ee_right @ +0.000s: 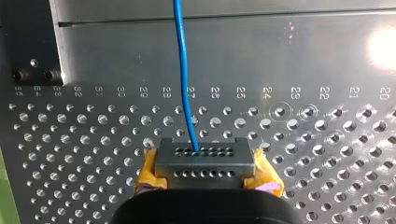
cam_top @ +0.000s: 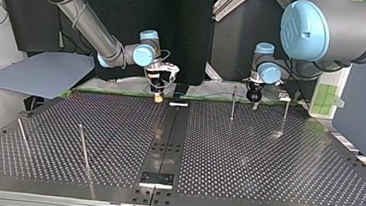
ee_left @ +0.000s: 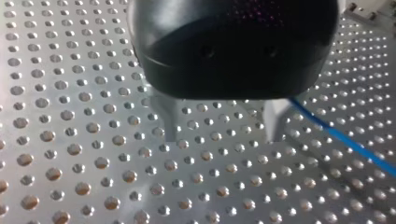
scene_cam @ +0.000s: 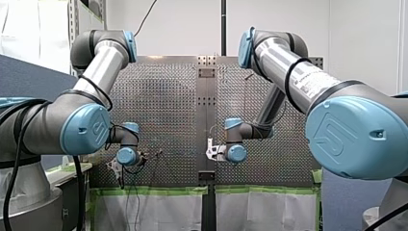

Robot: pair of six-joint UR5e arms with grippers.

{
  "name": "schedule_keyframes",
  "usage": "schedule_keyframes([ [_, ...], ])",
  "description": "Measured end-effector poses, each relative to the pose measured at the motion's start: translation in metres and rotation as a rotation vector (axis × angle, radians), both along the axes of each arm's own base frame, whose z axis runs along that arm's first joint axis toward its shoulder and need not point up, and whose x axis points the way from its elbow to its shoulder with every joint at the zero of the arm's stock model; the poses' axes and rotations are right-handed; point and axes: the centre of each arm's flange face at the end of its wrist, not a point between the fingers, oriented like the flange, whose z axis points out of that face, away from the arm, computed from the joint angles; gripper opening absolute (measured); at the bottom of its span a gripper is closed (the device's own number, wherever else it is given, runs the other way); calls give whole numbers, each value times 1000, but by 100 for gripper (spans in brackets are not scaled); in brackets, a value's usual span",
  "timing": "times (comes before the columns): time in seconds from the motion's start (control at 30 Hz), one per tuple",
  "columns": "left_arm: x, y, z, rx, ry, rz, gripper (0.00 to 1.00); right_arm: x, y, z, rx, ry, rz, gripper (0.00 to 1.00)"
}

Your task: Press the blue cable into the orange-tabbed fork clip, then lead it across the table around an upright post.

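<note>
My right pincer (ee_right: 204, 161), yellow-padded, is clamped on the cable (ee_right: 183, 70), which runs ahead of it low over the tabletop (cam_top: 247, 154). My left pincer (ee_left: 219, 123) hangs open above the holes, with the cable passing just beside one finger. The clip cannot be made out, so seating the cable looks to be the step in hand. The next move calls for a firm downward press, then a sweep round a post (cam_top: 233, 101).

Thin posts (cam_top: 83, 147) near and far, table (cam_top: 247, 154) open between them
</note>
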Motion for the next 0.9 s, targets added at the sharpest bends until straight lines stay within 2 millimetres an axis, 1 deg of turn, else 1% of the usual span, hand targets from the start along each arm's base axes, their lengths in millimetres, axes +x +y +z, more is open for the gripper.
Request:
schedule_keyframes([
  [0.27, -3, 2, -2, 32, 26, 12, 100, 1, -2, 2, 4, 3, -2, 1],
  [0.5, 0, -3, 0, 30, 2, -28, 100, 3, -7, 10, 24, 24, -2, 1],
  [0.7, 1, -5, 1, 28, -12, -45, 100, 11, -13, 26, 17, 61, 6, 1],
  [0.8, 1, -6, 1, 28, -13, -45, 100, 13, -15, 40, 15, 69, -1, 1],
  [0.9, 1, -6, 1, 27, -13, -45, 100, 12, -17, 61, 7, 68, -22, 1],
])
